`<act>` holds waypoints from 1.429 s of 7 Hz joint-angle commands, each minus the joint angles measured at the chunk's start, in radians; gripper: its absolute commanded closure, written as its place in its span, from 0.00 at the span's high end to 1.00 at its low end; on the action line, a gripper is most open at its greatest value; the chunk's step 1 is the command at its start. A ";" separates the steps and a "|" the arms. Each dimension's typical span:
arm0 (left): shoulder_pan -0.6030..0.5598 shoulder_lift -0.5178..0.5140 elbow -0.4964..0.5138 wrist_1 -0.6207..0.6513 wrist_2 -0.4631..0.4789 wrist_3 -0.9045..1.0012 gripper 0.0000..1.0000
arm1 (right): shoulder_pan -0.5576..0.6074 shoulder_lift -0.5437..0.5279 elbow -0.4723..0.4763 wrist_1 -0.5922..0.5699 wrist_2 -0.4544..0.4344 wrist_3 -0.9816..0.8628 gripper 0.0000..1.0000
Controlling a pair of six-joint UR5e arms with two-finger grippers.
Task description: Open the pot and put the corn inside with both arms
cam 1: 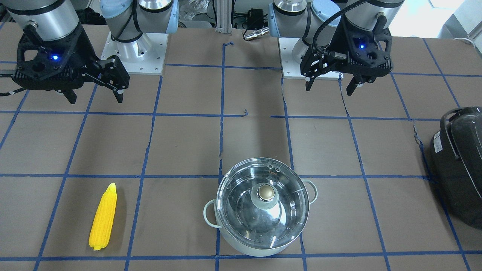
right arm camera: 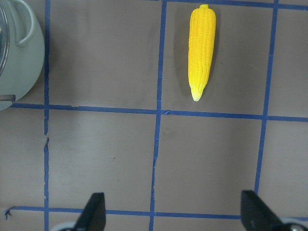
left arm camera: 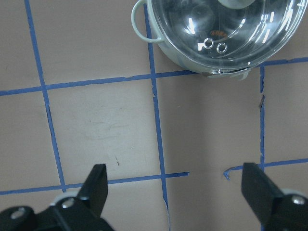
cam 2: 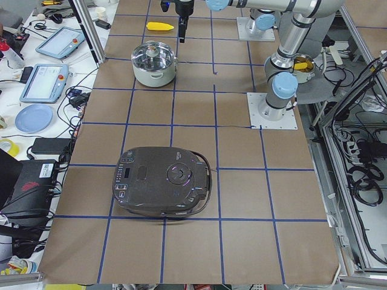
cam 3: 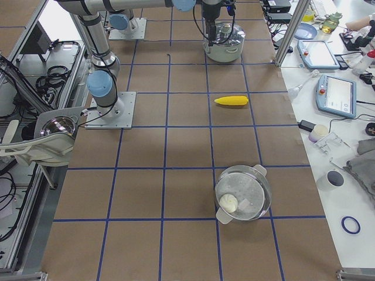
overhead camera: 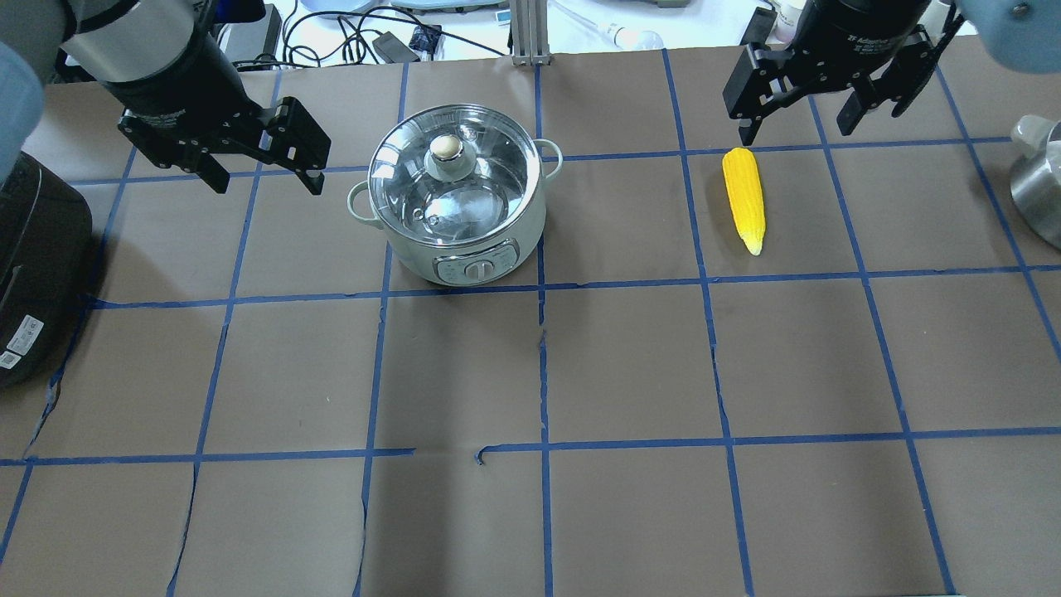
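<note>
Pot (cam 1: pixel 260 249) sits bottom centre of the front view, lid (cam 1: pixel 244 203) on. Corn (cam 1: pixel 103 216) lies bottom left, well apart. Left gripper (cam 1: pixel 330 89) upper right, right gripper (cam 1: pixel 96 98) upper left: both jaws spread, empty. 0 of 2 steps done; lid lift and corn drop remain.

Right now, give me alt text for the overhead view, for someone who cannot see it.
A green pot with its glass lid on sits on a brown table, a yellow corn cob lying apart to its right. The left gripper and right gripper hover open and empty.
</note>
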State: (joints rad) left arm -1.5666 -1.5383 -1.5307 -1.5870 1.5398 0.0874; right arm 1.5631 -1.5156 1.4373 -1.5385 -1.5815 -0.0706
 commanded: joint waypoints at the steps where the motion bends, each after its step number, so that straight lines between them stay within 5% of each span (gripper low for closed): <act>1: 0.002 0.000 0.000 0.001 -0.001 0.000 1.00 | 0.000 0.000 0.000 0.000 -0.002 0.000 1.00; 4: -0.001 -0.052 0.015 0.033 -0.001 0.000 1.00 | 0.000 0.000 0.000 0.000 0.000 -0.001 1.00; 6: -0.006 -0.190 0.029 0.169 -0.010 -0.027 1.00 | 0.000 0.000 -0.002 0.000 0.000 -0.001 1.00; 10: -0.111 -0.494 0.292 0.193 0.005 -0.206 1.00 | 0.000 0.000 0.000 0.000 -0.002 -0.001 1.00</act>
State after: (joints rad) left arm -1.6300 -1.9556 -1.3146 -1.3998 1.5414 -0.0421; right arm 1.5631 -1.5156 1.4373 -1.5386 -1.5829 -0.0713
